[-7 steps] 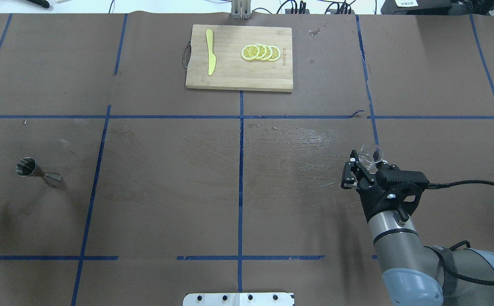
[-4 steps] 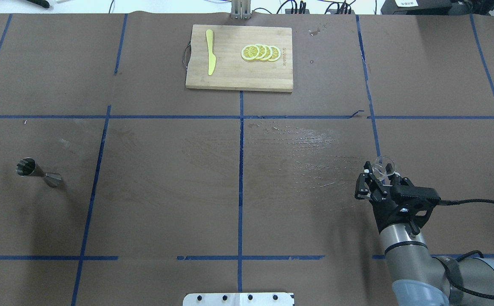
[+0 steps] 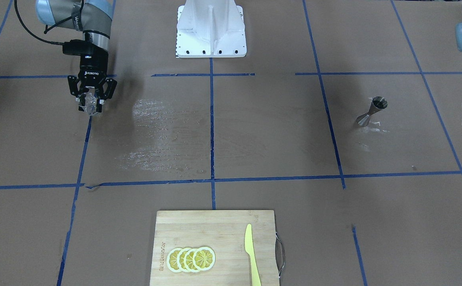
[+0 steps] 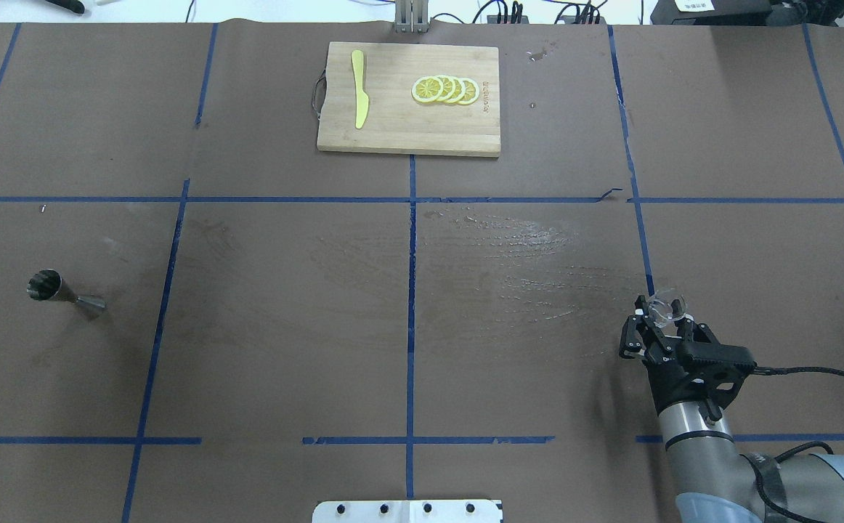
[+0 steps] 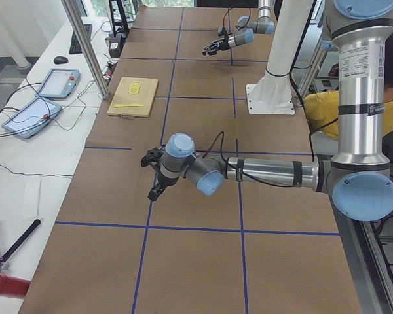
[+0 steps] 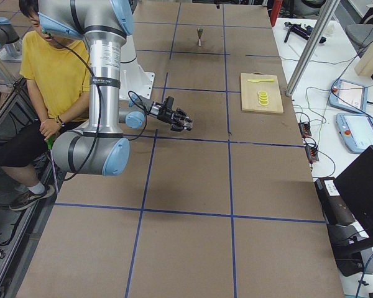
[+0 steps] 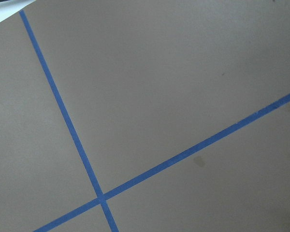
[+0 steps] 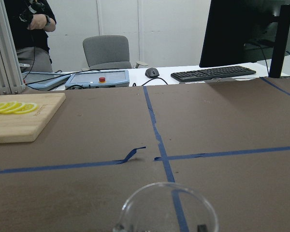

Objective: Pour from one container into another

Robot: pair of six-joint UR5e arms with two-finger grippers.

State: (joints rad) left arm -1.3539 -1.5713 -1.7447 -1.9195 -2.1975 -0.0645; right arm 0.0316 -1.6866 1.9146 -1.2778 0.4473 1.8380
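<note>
At the far left, the left jaws are held spread apart, well away from the metal jigger (image 4: pixel 66 293), which is stood upright on the counter (image 4: pixel 262 349). A cutting board (image 4: pixel 407 134) carrying a yellow knife (image 4: pixel 359 98) and lemon slices (image 4: pixel 445 89) is seen at the far middle. At the right, the glass cup (image 4: pixel 666 308) is clasped in the right jaws, beside a blue tape line (image 4: pixel 636 218).

Brown table (image 4: pixel 284 349), blue tape (image 4: pixel 411 290) grid — silver-grey fluted jigger (image 4: pixel 66 293), seemingly colourless cup (image 4: pixel 665 309) — yellow knife (image 4: pixel 359 88) and lemon slices (image 4: pixel 445 89) on a pale wood board (image 4: pixel 393 134).
</note>
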